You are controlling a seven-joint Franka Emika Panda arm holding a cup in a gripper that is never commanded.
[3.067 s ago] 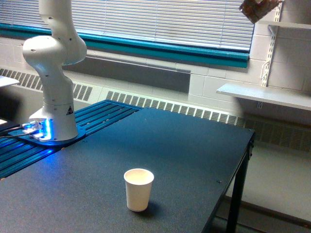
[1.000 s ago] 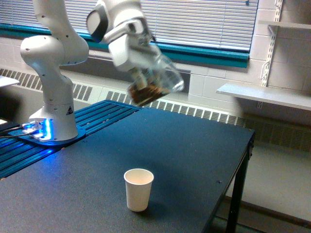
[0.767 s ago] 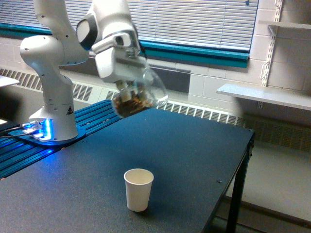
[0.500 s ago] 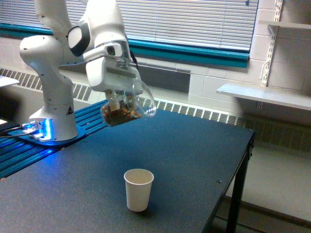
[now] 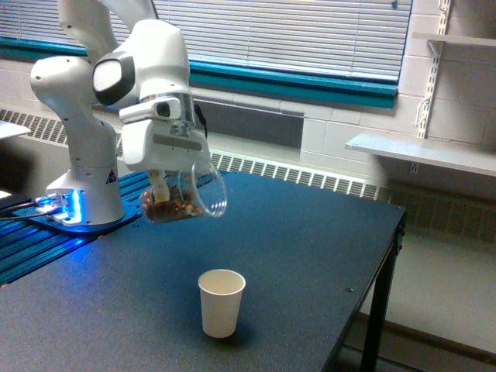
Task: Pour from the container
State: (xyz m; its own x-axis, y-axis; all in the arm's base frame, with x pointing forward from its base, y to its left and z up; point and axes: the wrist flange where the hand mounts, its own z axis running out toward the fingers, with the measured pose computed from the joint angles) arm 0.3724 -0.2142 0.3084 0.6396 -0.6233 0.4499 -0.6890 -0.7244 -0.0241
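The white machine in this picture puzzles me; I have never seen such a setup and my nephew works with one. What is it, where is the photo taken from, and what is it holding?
It is a robot arm, bolted at its base to a blue slotted plate at the exterior view's left. The single picture comes from a camera standing off the arm and looking across the dark table.

At the arm's end is a gripper; its fingers hold a clear plastic container, tipped on its side with its mouth toward the exterior view's right. Brown bits lie inside it, and none are spilling.

On the table stands one small white paper cup, upright and open. The container hangs above it and toward the exterior view's left, not touching it.
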